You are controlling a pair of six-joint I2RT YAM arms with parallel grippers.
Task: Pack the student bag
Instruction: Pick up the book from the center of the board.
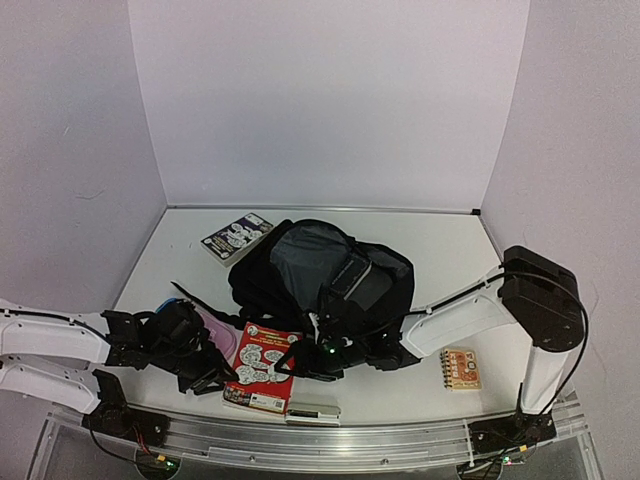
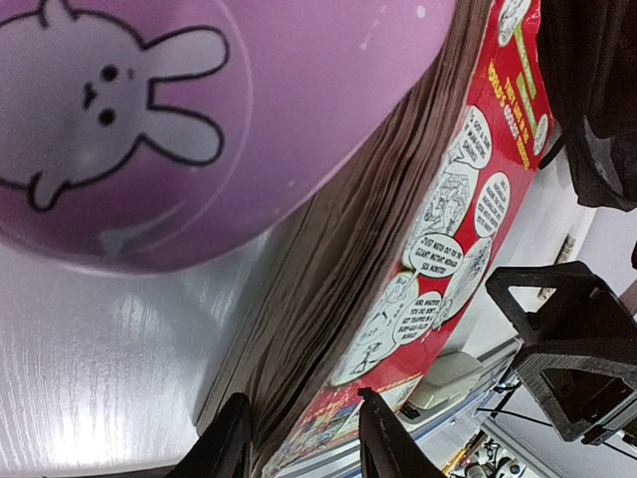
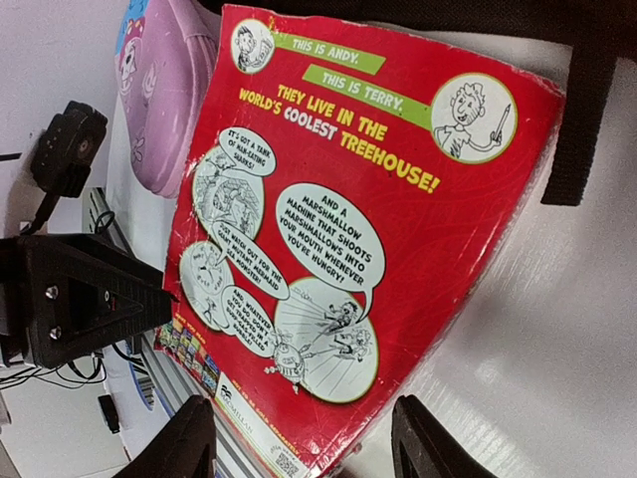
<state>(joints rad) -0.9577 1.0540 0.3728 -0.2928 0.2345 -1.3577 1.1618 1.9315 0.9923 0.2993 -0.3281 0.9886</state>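
Item 1, student bag [image 1: 320, 268]: black fabric backpack lying slumped on the white table [image 1: 445, 250], greyish lining showing at its upper face. You will find it just beyond the right gripper [image 3: 304, 403], past the far edge of the book that both sets of jaws face, with one black strap [image 3: 587, 110] running alongside that book. Item 2, red Treehouse paperback [image 3: 338, 229]: back cover up, flat on the table, lying between the two grippers. Its near corner sits between the right jaws, which stand apart with bare table showing beside one finger, so nothing is gripped there. Item 3, left gripper [image 2: 304, 398]: jaws drawn in on the paperback's opposite edge, one finger against the brown page block and the other over the red cover, with no gap visible. Item 4, pink bunny case [image 2: 149, 129]: just beyond the left jaws, beside the page edge. Item 5, pale oblong item [image 1: 313, 410]: near the table's front edge, just past the paperback from the left jaws; you cannot tell what it is. Item 6, black-and-white book [image 1: 237, 237]: well beyond the left jaws, beside the bag's far corner. Item 7, small spiral notebook [image 1: 460, 368]: well behind the right jaws, on the other side of that arm.
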